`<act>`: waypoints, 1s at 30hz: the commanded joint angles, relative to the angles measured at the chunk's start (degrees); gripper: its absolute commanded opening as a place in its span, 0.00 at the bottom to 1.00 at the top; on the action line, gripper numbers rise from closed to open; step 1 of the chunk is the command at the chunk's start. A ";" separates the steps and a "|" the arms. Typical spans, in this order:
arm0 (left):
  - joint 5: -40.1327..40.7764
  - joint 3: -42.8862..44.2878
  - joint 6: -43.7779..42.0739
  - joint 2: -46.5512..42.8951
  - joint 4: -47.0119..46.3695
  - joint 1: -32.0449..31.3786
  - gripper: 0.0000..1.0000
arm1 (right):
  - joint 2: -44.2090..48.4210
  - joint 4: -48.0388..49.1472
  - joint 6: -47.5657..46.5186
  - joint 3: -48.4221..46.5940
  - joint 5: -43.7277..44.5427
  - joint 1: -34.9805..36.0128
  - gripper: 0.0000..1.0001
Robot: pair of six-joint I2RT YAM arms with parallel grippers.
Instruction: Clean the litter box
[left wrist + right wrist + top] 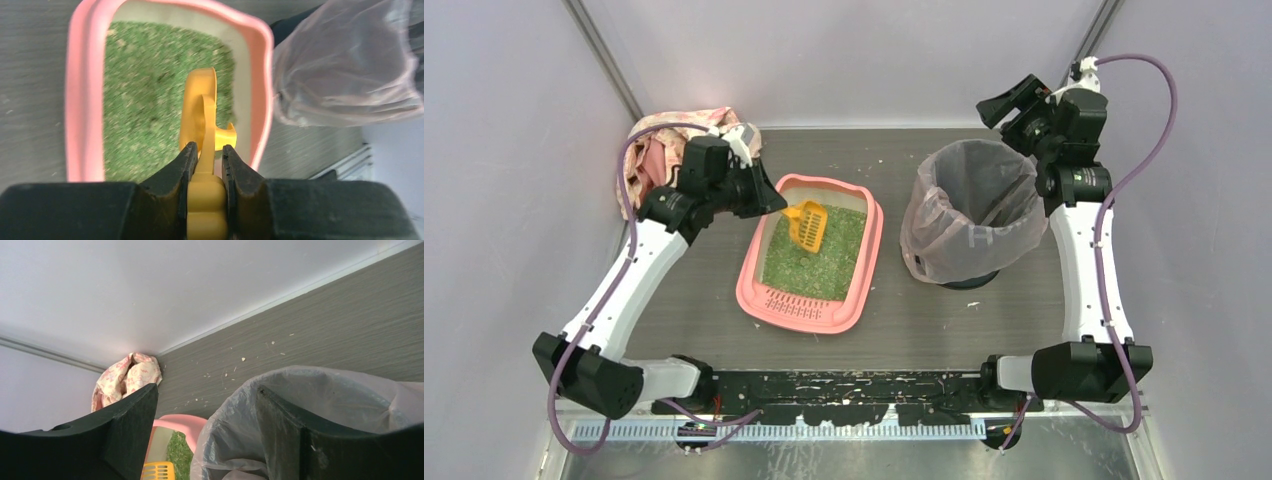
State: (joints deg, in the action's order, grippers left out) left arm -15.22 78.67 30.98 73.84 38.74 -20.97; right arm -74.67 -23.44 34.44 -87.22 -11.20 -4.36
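The pink litter box [754, 272] lies mid-table with its grate lip toward me and green granules [819, 260] inside. My left gripper [762, 196] reaches over its back left corner, shut on the handle of a yellow slotted scoop [807, 226]. In the left wrist view the gripper [206, 152] pinches the scoop [200, 105], which hangs over the granules inside the box [80, 100]. My right gripper [1014, 100] is raised at the back right, open with nothing held. Its wrist view shows the gripper [206, 390] above the bin's far rim, with the box [182, 422] and scoop [157, 471] below.
A dark round bin lined with a translucent bag [972, 210] stands right of the box, and the bag [345, 65] is close to the box's edge. A patterned cloth [669, 150] is bunched in the back left corner. Litter crumbs dot the table near the back wall.
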 commanded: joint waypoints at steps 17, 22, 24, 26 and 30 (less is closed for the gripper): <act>11.41 -11.97 -9.51 -2.58 2.16 -0.12 0.00 | 0.06 7.03 3.02 4.94 -5.87 -0.26 0.76; 5.94 -15.38 -4.28 -3.49 -1.53 -0.13 0.00 | -0.19 7.27 2.83 5.44 -5.98 -0.23 0.76; 3.24 -15.76 -1.74 -3.25 -3.07 -0.26 0.00 | -0.49 7.41 2.91 5.61 -6.34 -0.16 0.76; 0.24 -16.39 0.90 -2.83 -5.36 -0.21 0.00 | -0.71 7.85 3.08 5.93 -6.72 -0.19 0.76; -4.80 -18.47 6.39 -1.90 -11.95 -0.30 0.00 | -1.06 7.99 3.12 6.25 -7.03 -0.26 0.76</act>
State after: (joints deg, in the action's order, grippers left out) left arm -10.59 61.87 29.69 71.13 35.38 -20.91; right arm -76.53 -19.33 37.65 -81.01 -17.19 -4.36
